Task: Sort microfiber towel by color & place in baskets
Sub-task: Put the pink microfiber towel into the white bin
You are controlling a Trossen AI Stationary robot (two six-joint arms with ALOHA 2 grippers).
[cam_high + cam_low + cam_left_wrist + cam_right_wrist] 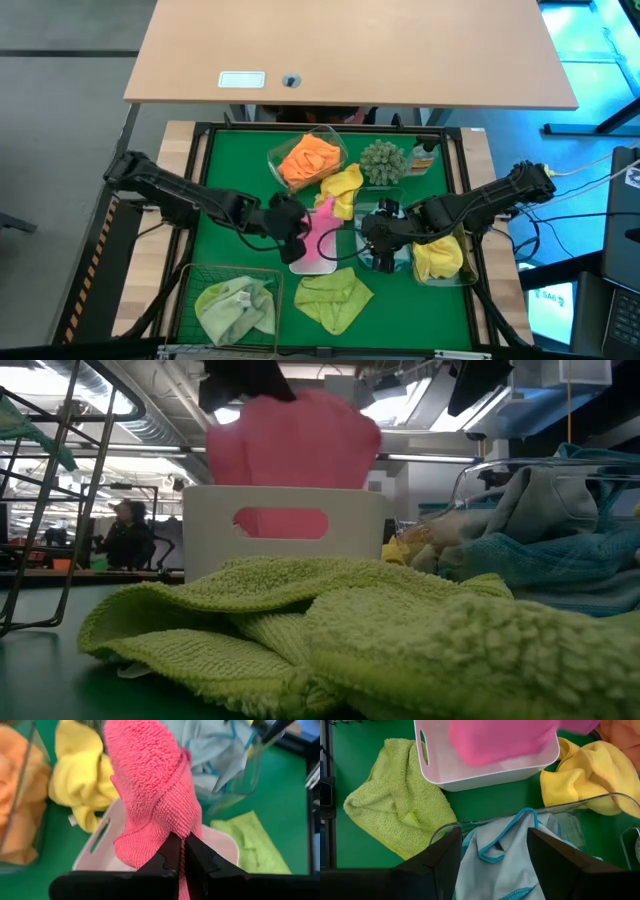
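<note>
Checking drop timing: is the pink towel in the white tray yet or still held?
Held. The left pincer is shut on the pink towel, which hangs over the white tray; whether its lower end touches the tray floor, cannot tell.

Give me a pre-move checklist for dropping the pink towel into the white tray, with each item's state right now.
1. Left tool shut on the pink towel: ok.
2. Pink towel hangs over the white tray: ok, its lower part is already inside in the right wrist view.
3. Tray holds only pink: ok, no other colour shows in it.
4. Right tool clear of the tray: ok, it is open over the clear tub holding the light blue towel.
5. Loose yellow towel clear of the tray: cannot tell, it lies right beside the rim.
6. Lime green towel sorted: not ok, it lies loose on the mat.
</note>
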